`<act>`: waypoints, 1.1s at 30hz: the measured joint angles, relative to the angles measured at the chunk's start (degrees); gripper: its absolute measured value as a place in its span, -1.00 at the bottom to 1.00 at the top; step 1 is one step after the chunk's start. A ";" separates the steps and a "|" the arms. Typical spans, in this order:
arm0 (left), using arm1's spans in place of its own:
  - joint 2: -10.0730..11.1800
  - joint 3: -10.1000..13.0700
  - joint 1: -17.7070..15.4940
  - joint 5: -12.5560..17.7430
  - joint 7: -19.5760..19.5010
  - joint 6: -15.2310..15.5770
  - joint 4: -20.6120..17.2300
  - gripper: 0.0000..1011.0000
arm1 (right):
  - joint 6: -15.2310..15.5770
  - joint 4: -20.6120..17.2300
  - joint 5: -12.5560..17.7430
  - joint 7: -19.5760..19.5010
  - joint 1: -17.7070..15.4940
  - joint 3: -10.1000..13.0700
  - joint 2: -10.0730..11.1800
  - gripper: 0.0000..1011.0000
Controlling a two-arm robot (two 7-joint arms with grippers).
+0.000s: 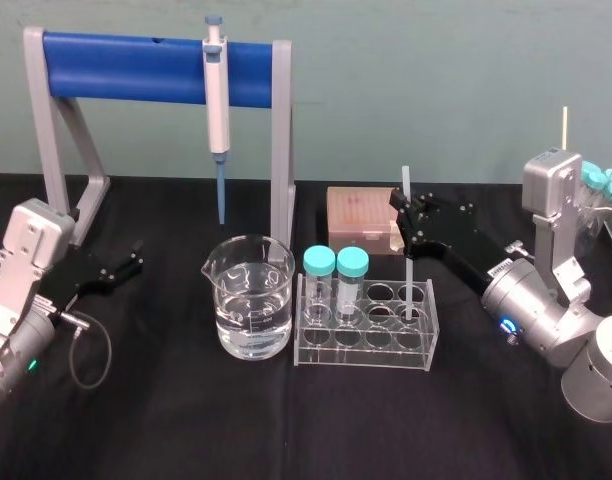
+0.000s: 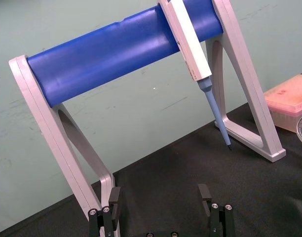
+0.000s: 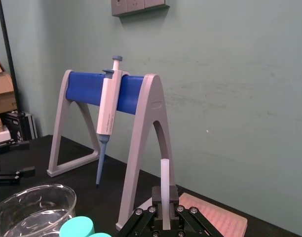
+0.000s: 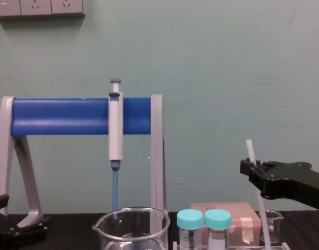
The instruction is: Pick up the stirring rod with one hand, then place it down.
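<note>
The stirring rod (image 1: pixel 409 270) is a thin white translucent stick standing nearly upright. Its lower end reaches down into the far-right hole of the clear tube rack (image 1: pixel 366 345). My right gripper (image 1: pixel 405 214) is shut on the rod's upper part, and a short length sticks out above the jaws. The right wrist view has the rod (image 3: pixel 165 175) rising from between the right gripper's (image 3: pixel 165 210) black jaws. In the chest view the rod (image 4: pixel 250 150) passes through the right gripper (image 4: pixel 252 169). My left gripper (image 1: pixel 134 260) rests open at the table's left, by the stand's foot, with nothing in it (image 2: pixel 159 197).
A glass beaker of water (image 1: pixel 251 297) stands left of the rack. Two teal-capped tubes (image 1: pixel 335 265) sit in the rack's left holes. A pink tip box (image 1: pixel 357 216) lies behind it. The pipette (image 1: pixel 217 100) hangs from the blue-barred grey stand (image 1: pixel 126 66).
</note>
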 joint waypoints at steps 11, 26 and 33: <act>0.00 0.00 0.00 0.00 0.00 0.00 0.00 0.98 | 0.66 0.61 0.00 -0.47 -0.14 0.26 -0.40 -0.86; 0.00 0.00 0.00 0.00 0.00 0.00 0.00 0.98 | 1.58 1.28 -0.46 -0.91 -0.32 0.31 -0.61 -0.86; 0.00 0.00 0.00 0.00 0.00 0.00 0.00 0.98 | 2.07 1.29 -0.96 -1.20 -0.51 0.20 -0.67 -0.86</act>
